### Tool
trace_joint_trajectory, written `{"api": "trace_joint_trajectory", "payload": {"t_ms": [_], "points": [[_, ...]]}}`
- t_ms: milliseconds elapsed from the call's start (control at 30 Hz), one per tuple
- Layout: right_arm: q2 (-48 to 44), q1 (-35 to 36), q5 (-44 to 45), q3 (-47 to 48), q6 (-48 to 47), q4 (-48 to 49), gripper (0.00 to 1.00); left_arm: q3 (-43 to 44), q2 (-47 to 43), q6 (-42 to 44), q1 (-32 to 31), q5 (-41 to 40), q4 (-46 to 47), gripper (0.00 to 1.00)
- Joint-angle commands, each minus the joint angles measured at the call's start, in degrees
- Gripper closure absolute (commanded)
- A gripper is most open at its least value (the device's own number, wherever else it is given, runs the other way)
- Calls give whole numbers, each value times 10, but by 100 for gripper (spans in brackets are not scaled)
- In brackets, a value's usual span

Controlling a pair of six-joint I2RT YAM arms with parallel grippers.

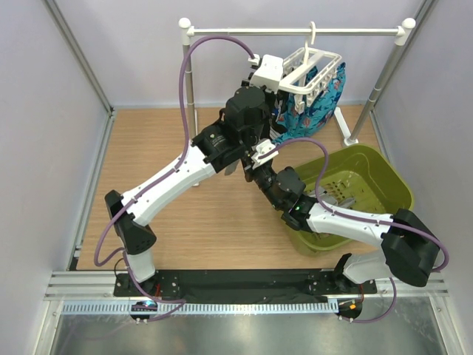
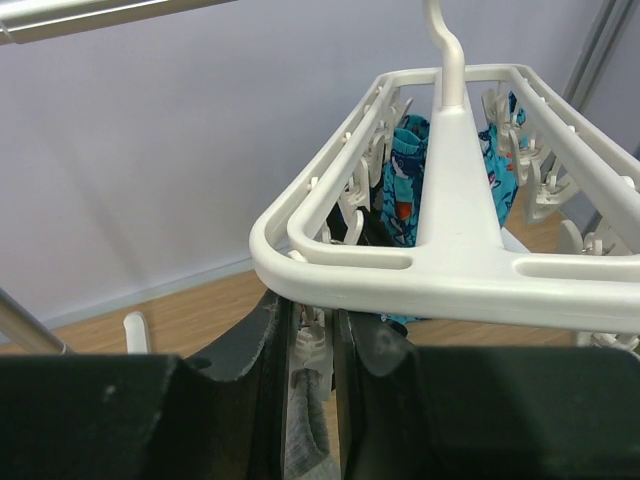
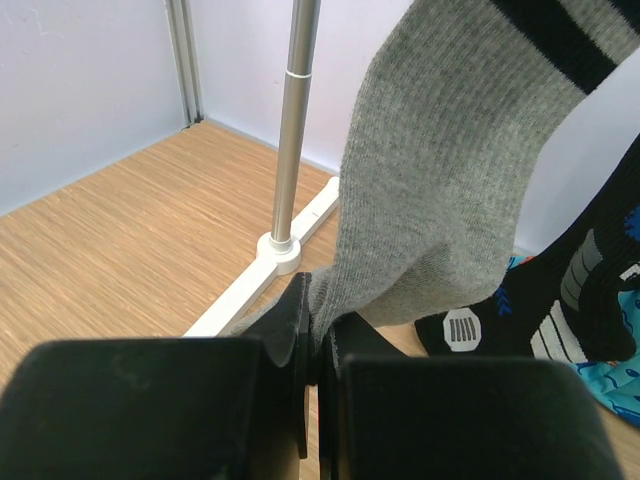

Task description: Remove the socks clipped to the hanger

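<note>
The white hanger (image 2: 450,260) hangs by its hook from the rail, with clip pegs dangling under its frame. My left gripper (image 2: 312,320) is just below the frame's near corner, shut on a white clip peg (image 2: 313,345). That peg holds the cuff of a grey sock (image 2: 305,430). Lower down, my right gripper (image 3: 320,320) is shut on the foot of the same grey sock (image 3: 450,180), which has dark cuff bands. A black sock (image 3: 560,310) with white marks hangs beside it. From above, the left gripper (image 1: 267,78) is at the hanger (image 1: 318,70) and the right gripper (image 1: 255,161) is below it.
A white rail stand (image 1: 295,31) carries the hanger; its pole (image 3: 295,120) and foot stand close to my right gripper. A bright blue patterned cloth (image 1: 318,103) hangs among the pegs. A green basket (image 1: 392,177) sits on the wooden table at the right.
</note>
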Motion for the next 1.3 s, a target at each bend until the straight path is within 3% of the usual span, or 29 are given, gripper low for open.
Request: {"api": "trace_joint_trajectory", "payload": {"t_ms": [0,300,533,833,933,1067,1200,1267], "points": [[-26,6,2,3,4,31,99,13,-7,-6,-1,-2,16,99],[-27,6,8,5,9,8,99,31,-11,-25,-1,8,-11,100],[-63,6,26,-55,36,-3,99,31,-17,-41,-1,13,-27,100],[-175,6,79,-33,83,-175,99,31,-20,-48,-1,20,-32,100],[-208,5,136,40,119,-337,99,29,-27,-48,-1,27,-34,100],[-200,-2,264,155,226,-668,99,20,-43,-60,-1,43,-35,99],[-212,-25,323,224,349,-845,99,1,-58,-84,-1,62,-37,98],[-227,-43,330,240,395,-916,99,-9,-70,-92,-1,76,-38,89]]}}
